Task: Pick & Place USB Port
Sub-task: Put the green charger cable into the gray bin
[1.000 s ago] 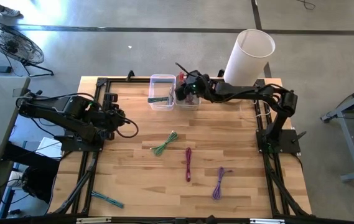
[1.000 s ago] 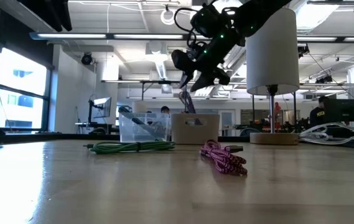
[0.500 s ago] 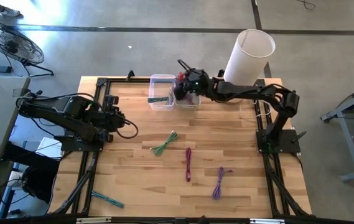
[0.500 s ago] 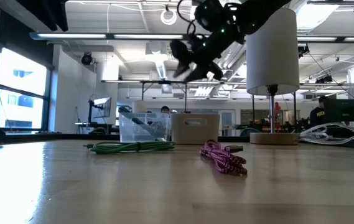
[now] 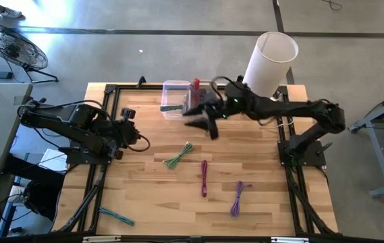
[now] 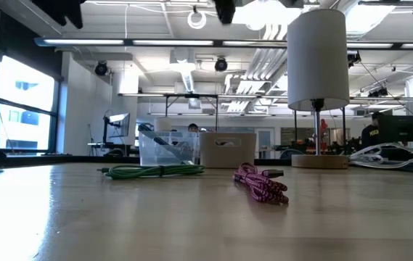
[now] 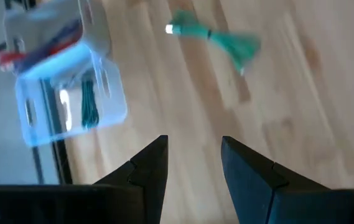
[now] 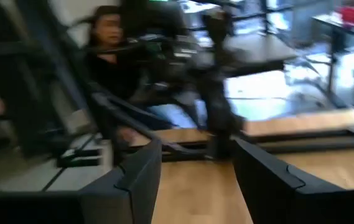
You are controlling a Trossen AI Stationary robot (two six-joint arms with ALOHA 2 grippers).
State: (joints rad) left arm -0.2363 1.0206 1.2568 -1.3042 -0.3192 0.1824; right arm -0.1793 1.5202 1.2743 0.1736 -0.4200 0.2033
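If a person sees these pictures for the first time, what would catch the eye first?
Probably the tall white cylinder standing at the table's far edge, and the right hand, open and empty, above the wood just in front of the two bins. Next come the coloured cables on the table: green, magenta and purple.

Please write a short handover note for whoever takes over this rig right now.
Right gripper: open, empty, above the table just in front of the bins.
Left gripper: open, empty, moving at the left side of the table.
Clear bin holds a green cable; the bin beside it shows something red.
Left on the table: green cable, magenta cable, purple cable, teal cable near the front left edge.
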